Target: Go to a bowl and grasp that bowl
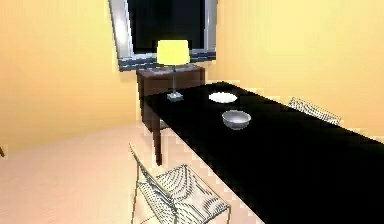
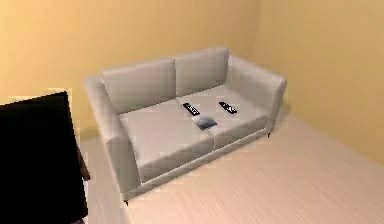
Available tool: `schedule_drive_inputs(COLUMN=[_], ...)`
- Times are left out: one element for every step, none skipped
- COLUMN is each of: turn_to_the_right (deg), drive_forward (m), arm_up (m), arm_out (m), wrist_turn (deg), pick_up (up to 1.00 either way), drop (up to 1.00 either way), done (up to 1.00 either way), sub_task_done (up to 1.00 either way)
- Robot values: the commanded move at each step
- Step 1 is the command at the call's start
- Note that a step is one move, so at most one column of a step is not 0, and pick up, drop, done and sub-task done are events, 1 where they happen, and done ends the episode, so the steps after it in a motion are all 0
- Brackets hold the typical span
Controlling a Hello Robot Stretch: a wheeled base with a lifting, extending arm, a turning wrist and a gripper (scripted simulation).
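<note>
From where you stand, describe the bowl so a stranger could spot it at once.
Find the long black table in the forward view. On it sit two dishes, short of the yellow-shaded lamp. The bowl is the nearer one: grey and deep, while the plate beyond it is flat and white.

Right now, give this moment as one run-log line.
target: bowl on black table, ahead | beyond it: white plate, yellow lamp | arm side: grey sofa

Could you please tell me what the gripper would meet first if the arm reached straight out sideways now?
Probably the grey sofa, near its seat front; bare floor lies before it in the arm side view. The arm's height is unclear, so this is tentative.
</note>
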Motion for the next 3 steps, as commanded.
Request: schedule_drive_inputs(turn_to_the_right=[-45.0,-27.0,45.0], drive_forward=[0.00,0.00,0.00], arm_up=[0.00,0.00,0.00], arm_out=[0.00,0.00,0.00], wrist_turn=[0.0,0.0,0.0], pick_up=[0.00,0.00,0.00], drop=[0.00,0.00,0.00], done=[0.00,0.00,0.00], sub_task_done=[0.00,0.00,0.00])
